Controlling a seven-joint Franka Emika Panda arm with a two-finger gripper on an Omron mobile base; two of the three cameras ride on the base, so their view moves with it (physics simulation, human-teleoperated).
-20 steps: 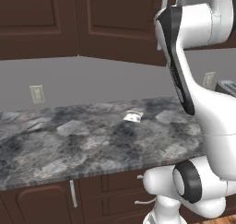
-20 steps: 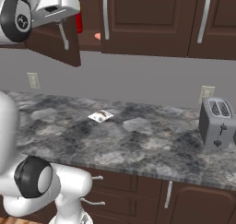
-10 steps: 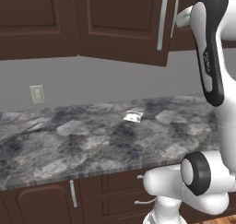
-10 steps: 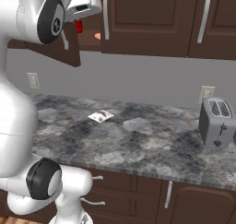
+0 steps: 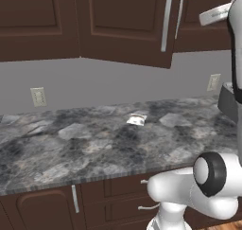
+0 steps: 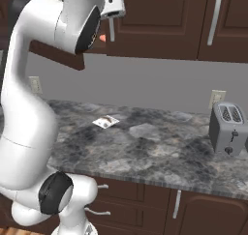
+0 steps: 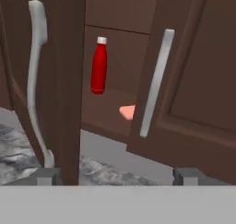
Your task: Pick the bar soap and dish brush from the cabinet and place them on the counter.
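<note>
The dark brown cabinet (image 7: 69, 80) has its left door swung open, curved silver handle (image 7: 36, 75) facing me. On the shelf inside lies the salmon-pink bar soap (image 7: 127, 111), partly hidden by the right door (image 7: 193, 80); a sliver of it shows as the bar soap (image 6: 102, 37) beside my arm. My gripper (image 7: 117, 176) hovers in front of the gap, open, with nothing between its fingertips (image 7: 46, 176). The dish brush is hidden. The marbled counter (image 5: 94, 144) stretches below the cabinet.
A tall red bottle (image 7: 99, 66) stands on the shelf behind the soap. A whitish packet (image 5: 137, 120) lies mid-counter and a grey toaster (image 6: 230, 127) stands at the right. The open door (image 5: 127, 25) juts out over the counter. Wall outlets (image 5: 38, 96) sit on the backsplash.
My jaws were shut and now stand open. The hand has drawn away from the open door toward the right, and the upper arm has swung with it.
</note>
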